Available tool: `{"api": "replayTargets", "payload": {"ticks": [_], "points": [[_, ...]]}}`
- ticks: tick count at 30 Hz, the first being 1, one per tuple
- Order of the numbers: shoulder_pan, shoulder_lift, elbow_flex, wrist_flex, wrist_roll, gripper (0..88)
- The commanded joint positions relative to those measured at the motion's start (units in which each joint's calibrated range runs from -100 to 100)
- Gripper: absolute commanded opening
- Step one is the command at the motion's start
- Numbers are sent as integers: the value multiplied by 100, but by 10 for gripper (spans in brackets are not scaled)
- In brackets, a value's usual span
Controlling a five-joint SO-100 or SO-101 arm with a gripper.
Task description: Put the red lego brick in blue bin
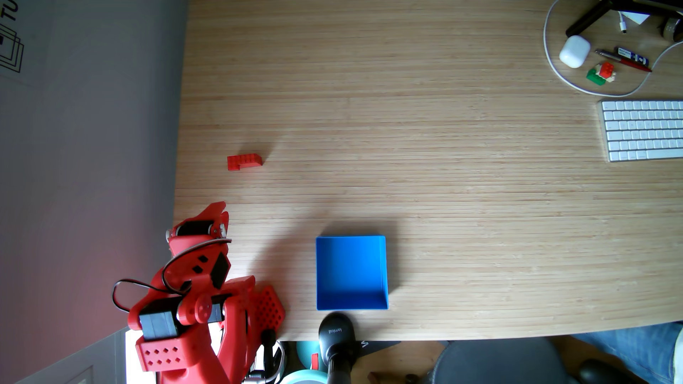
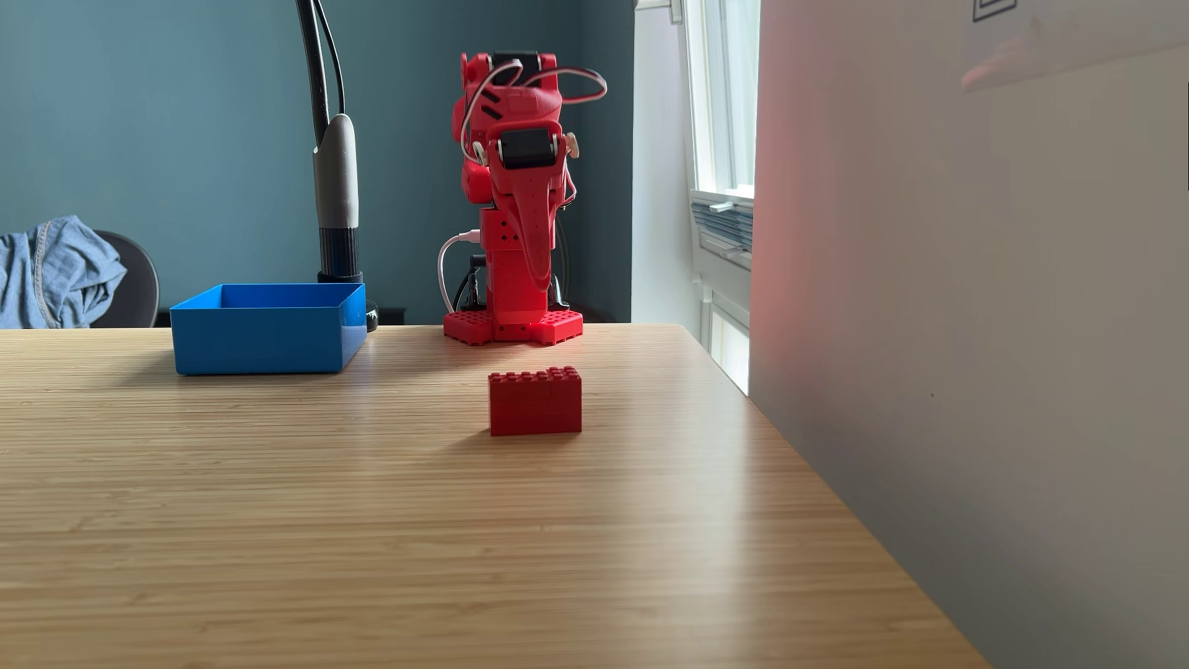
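Task status: not started, judging by the layout. In a fixed view from above, the brick lies alone on the desk, near its left edge, untouched. To its right, the bin sits close to the desk's near edge with nothing in it. All steps remain: reach, grasp, carry, release.

Arm pose: folded upright over its base at the desk's near-left corner. The gripper points down toward the desk, well apart from the brick. In the low fixed view the gripper hangs in front of the base, jaws apparently closed together, holding nothing.
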Motion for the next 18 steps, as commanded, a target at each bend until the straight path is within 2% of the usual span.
{"api": "replayTargets", "payload": {"ticks": [1,10,18], "points": [[-13,1259,-1324,149,20,199],[181,3214,-2967,205,-20,257],[520,4838,-4391,197,83,271]]}}
